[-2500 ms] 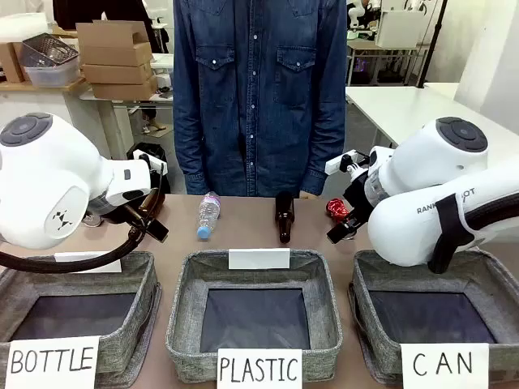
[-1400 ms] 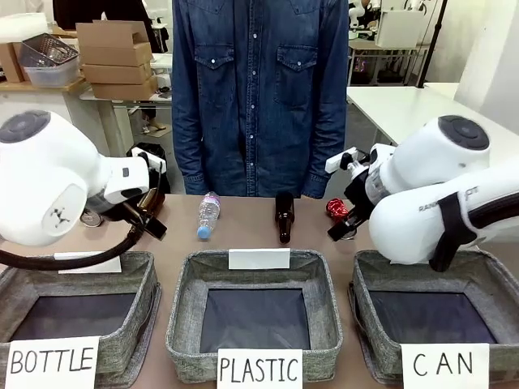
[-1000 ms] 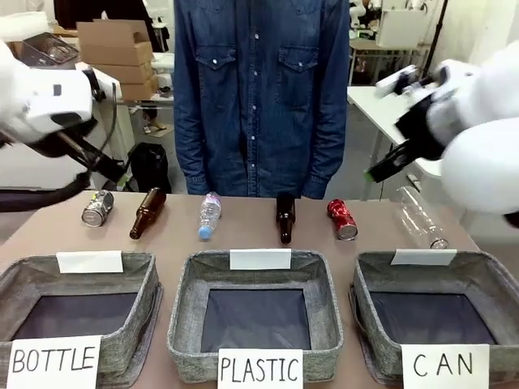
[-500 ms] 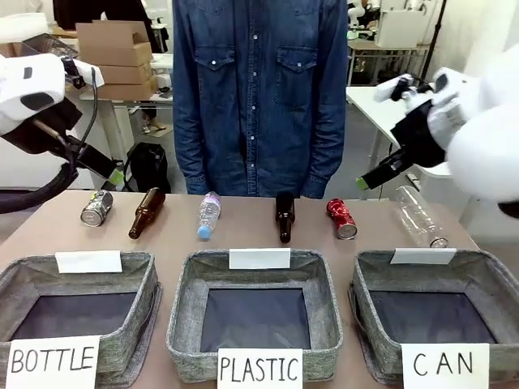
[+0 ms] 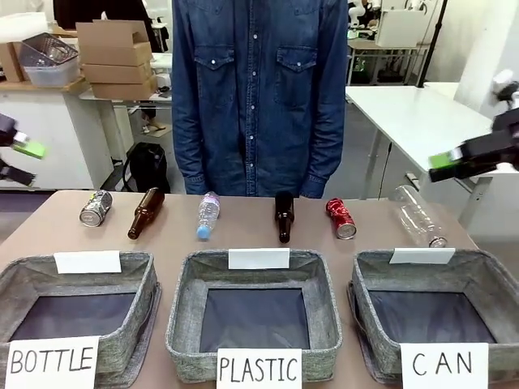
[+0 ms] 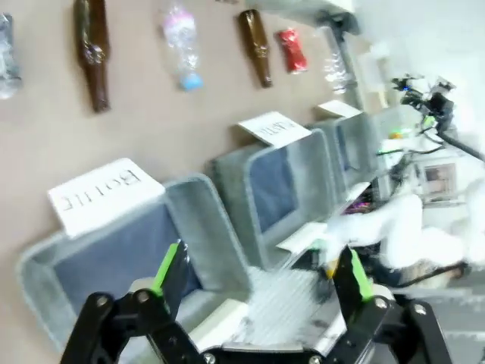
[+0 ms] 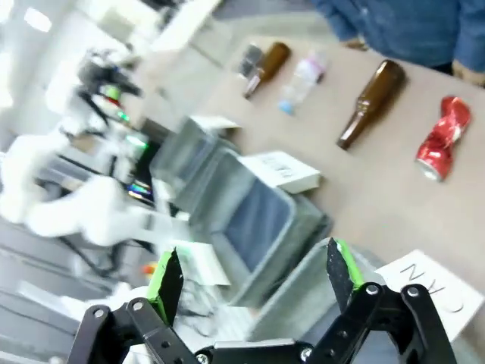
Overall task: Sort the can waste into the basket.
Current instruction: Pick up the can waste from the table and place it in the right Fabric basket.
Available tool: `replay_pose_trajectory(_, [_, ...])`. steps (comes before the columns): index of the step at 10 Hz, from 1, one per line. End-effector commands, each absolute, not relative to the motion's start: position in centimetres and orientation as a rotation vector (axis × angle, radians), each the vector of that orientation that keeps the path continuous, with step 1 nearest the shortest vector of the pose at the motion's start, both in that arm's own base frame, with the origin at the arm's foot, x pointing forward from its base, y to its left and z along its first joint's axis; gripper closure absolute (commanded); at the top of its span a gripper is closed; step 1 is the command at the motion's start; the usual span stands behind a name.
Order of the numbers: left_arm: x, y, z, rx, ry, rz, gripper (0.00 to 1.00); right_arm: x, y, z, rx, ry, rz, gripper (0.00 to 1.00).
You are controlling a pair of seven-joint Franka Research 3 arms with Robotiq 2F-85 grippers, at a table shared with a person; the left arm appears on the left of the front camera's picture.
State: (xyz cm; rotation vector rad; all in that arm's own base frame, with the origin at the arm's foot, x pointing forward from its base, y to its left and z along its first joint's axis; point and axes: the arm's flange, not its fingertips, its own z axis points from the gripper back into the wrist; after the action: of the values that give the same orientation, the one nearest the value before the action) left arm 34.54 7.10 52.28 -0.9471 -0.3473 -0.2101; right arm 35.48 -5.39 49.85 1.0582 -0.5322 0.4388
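The left fingers (image 5: pixel 26 149) hang in the air at the far left, above the worktop (image 5: pixel 243 237). In the left wrist view the left fingers (image 6: pixel 168 265) are spread wide and nothing is between them. The right fingers (image 5: pixel 446 160) are in the air at the far right. In the right wrist view they (image 7: pixel 339 269) are also spread wide and hold nothing.

The red can (image 5: pixel 340 219) lies on its side on the worktop, below the right fingers and to their left, between a brown bottle (image 5: pixel 284 216) and a clear bottle (image 5: pixel 419 215). The dark silver can (image 5: pixel 96 207) lies on the worktop below the left fingers and a little to their right, just beside another brown bottle (image 5: pixel 146 212).

The basket (image 5: pixel 369 271) with the sign "CAN" stands below the right fingers, on the robot's side of the row of bottles. Both cans are outside it. In the right wrist view the red can (image 7: pixel 443 140) is far ahead of the fingers, and the "CAN" sign shows just beside the right-hand finger. A person (image 5: pixel 259 89) stands behind the worktop.
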Motion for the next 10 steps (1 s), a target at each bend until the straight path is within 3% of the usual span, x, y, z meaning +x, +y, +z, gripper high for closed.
replay_pose_trajectory(1, [35.0, 8.4, 50.1, -1.257, -0.364, 0.169, 0.0, 36.2, -7.8, 48.9, 1.398, -0.47, -0.027, 0.0])
replay_pose_trajectory(3, [34.9, 8.8, 48.1, -1.248, -0.439, 0.257, 0.0, 36.0, -9.0, 48.4, 1.425, -0.573, -0.137, 0.0])
replay_pose_trajectory(4, [34.8, 9.1, 47.8, -1.172, -0.453, 0.342, 0.0, 36.1, -7.5, 48.4, 1.287, -0.627, -0.122, 0.0])
replay_pose_trajectory(5, [34.8, 11.0, 48.4, -1.247, -0.359, 0.182, 0.0, 35.8, -10.7, 48.3, 1.389, -0.514, 0.017, 0.0])
replay_pose_trajectory(10, [34.8, 11.0, 48.4, -1.247, -0.359, 0.182, 0.0, 35.8, -10.7, 48.3, 1.389, -0.514, 0.017, 0.0])
